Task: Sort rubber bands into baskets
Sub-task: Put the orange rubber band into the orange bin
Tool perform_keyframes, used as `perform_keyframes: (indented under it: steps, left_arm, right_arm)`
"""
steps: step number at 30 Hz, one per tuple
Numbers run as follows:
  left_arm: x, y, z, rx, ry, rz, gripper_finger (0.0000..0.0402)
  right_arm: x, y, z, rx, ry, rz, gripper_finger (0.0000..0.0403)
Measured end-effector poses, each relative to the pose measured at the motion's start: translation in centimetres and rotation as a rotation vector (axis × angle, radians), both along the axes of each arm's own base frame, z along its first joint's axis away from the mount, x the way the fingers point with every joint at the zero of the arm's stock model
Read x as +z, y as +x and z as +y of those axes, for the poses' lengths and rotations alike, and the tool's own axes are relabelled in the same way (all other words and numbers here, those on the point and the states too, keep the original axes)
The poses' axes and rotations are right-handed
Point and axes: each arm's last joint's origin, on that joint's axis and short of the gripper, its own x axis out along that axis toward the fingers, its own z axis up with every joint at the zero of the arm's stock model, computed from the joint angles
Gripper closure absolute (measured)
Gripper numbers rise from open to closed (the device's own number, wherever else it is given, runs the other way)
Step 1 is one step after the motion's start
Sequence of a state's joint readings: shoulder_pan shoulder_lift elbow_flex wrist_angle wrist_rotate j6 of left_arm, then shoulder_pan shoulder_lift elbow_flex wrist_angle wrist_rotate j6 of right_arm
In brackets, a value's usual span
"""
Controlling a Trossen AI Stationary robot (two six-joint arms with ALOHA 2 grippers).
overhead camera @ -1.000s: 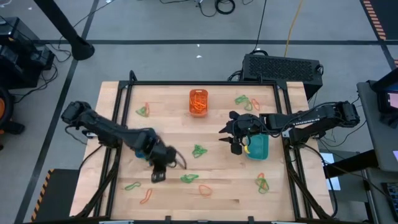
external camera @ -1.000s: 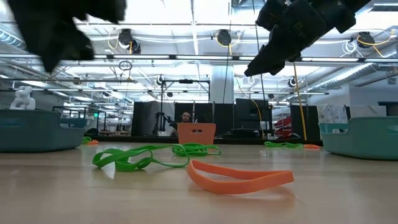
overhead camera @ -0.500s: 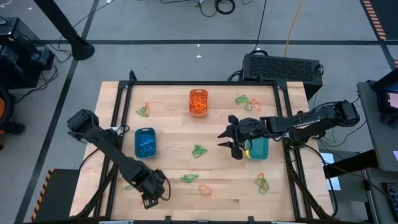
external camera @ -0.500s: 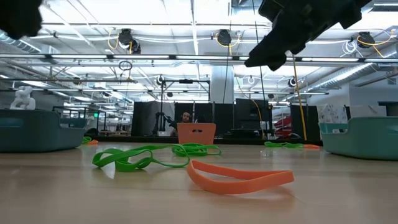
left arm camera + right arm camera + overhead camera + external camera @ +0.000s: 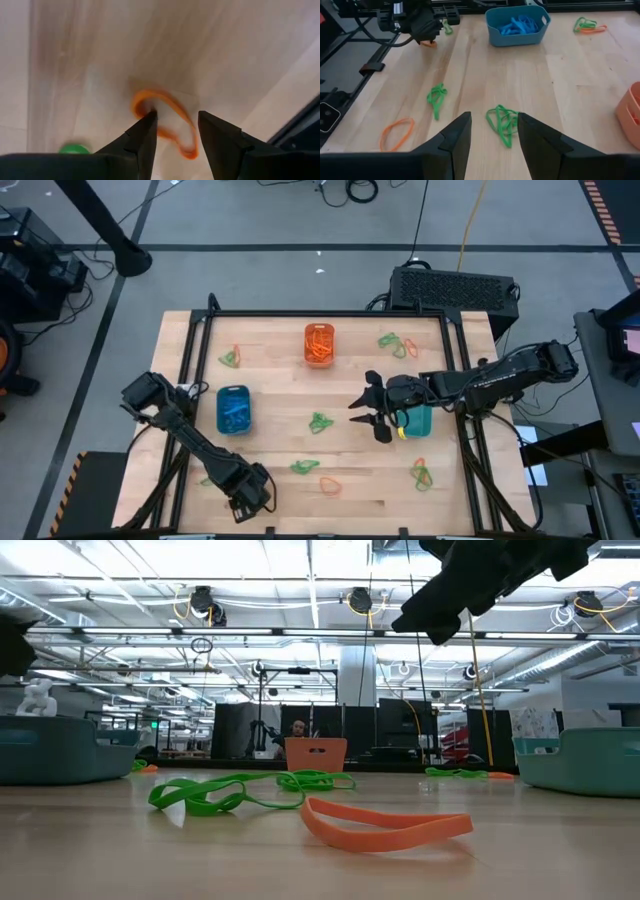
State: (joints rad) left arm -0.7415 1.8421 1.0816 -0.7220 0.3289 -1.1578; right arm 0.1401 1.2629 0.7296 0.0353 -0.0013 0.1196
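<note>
From above, the left gripper (image 5: pixel 243 502) sits low over the table's front-left, the right gripper (image 5: pixel 372 412) beside the teal basket (image 5: pixel 417 420). Its wrist view shows parted, empty fingers (image 5: pixel 145 135) straddling an orange rubber band (image 5: pixel 167 127). The right's fingers (image 5: pixel 457 137) gape empty above a green band (image 5: pixel 502 122).

Two dark, near-black arms are seen, each built of slim links joined by rounded joint housings. The forearm link of the right arm (image 5: pixel 497 375), beside the teal basket (image 5: pixel 415 418), is plain black. Black cables are run along the left arm (image 5: pixel 190 442), and a pale patch is visible near its shoulder joint. Each arm is ended by a gripper with two matte black, wedge-shaped fingers (image 5: pixel 145 137), tapered to blunt tips, with flat inner faces.
</note>
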Motion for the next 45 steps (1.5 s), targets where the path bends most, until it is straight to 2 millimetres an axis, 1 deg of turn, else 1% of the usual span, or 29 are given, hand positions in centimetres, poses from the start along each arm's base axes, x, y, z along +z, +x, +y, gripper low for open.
perform_keyframes:
  steps: [4, 7, 10, 14, 15, 18, 22, 24, 26, 28, 31, 34, 37, 40, 45]
  left_arm:
    - [-0.4, 0.1, -0.1, -0.088, -0.021, -0.002, 0.0249]
    - [-0.5, 0.1, 0.0, -0.115, -0.019, -0.012, 0.0263]
    - [-0.6, 0.0, 0.0, -0.138, -0.005, -0.021, 0.0301]
    - [-0.6, 0.1, 0.2, -0.161, -0.001, -0.030, 0.0382]
    - [-0.6, 0.2, 0.3, -0.161, -0.004, -0.031, 0.0390]
    - [-0.5, 0.4, 0.4, -0.180, -0.016, -0.033, 0.0395]
    - [0.6, 0.6, 1.1, -0.210, 0.020, -0.003, 0.0398]
    - [2.0, 0.7, 1.8, -0.209, 0.046, -0.020, 0.0399]
    - [3.5, 0.9, 2.4, -0.199, 0.064, -0.083, 0.0399]
    - [4.9, 1.0, 3.2, -0.197, 0.104, -0.160, 0.0400]
    - [7.2, 1.6, 4.7, -0.203, 0.189, -0.329, 0.0400]
    - [9.0, 2.3, 6.9, -0.240, 0.332, -0.487, 0.0400]
    - [10.5, 3.5, 9.0, -0.287, 0.464, -0.635, 0.0401]
    - [11.3, 4.9, 11.3, -0.343, 0.546, -0.710, 0.0401]
    - [11.5, 7.0, 16.2, -0.421, 0.624, -0.718, 0.0401]
  right_arm:
    - [0.0, 0.0, 0.0, 0.001, -0.005, 0.000, 0.0250]
    - [0.0, 0.0, 0.0, 0.002, -0.007, -0.001, 0.0250]
    - [0.0, 0.0, 0.0, 0.002, -0.007, -0.001, 0.0250]
    - [0.0, 0.0, 0.0, 0.004, -0.010, -0.001, 0.0250]
    - [0.0, 0.0, 0.0, 0.004, -0.011, -0.001, 0.0250]
    - [0.0, 0.0, 0.0, 0.004, -0.011, -0.001, 0.0250]
    - [0.0, 0.0, 0.0, 0.004, -0.011, 0.000, 0.0250]
    - [0.0, 0.0, 0.0, 0.004, -0.011, 0.000, 0.0250]
    - [0.0, 0.0, 0.0, 0.004, -0.011, 0.000, 0.0250]
    - [0.0, 0.0, 0.0, 0.005, -0.012, 0.000, 0.0250]
    - [0.0, 0.0, 0.0, 0.015, -0.033, -0.002, 0.0250]
    - [-0.1, -0.1, 0.0, 0.023, -0.049, 0.005, 0.0250]
    - [-0.5, -0.3, -0.1, 0.022, -0.051, 0.051, 0.0250]
    - [-0.9, -0.5, -0.1, 0.011, -0.039, 0.099, 0.0250]
    - [-1.2, -0.8, -0.2, 0.007, -0.044, 0.142, 0.0250]
